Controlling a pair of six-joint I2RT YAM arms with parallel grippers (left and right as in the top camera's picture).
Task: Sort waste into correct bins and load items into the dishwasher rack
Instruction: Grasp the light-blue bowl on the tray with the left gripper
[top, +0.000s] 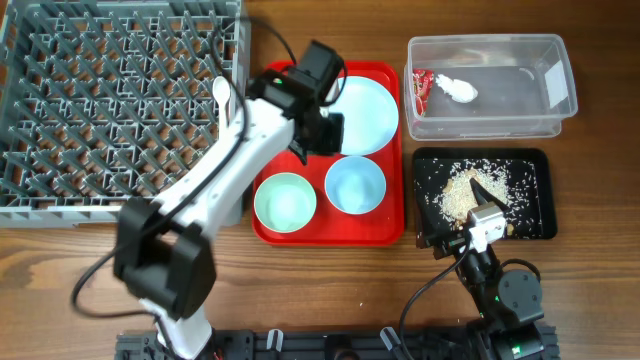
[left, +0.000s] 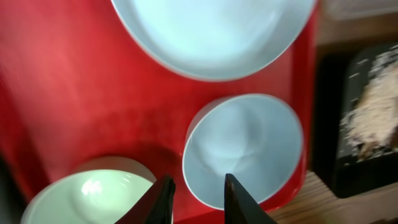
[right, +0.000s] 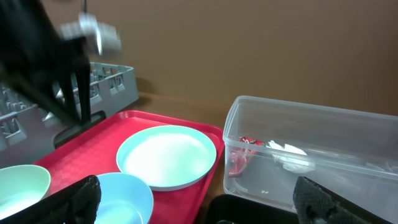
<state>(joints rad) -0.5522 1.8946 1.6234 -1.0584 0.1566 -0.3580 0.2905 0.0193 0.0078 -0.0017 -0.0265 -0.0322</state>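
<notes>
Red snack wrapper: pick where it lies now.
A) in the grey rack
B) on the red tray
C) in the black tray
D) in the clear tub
D: the overhead view shows the red snack wrapper inside the clear tub, beside the white napkin.
</notes>
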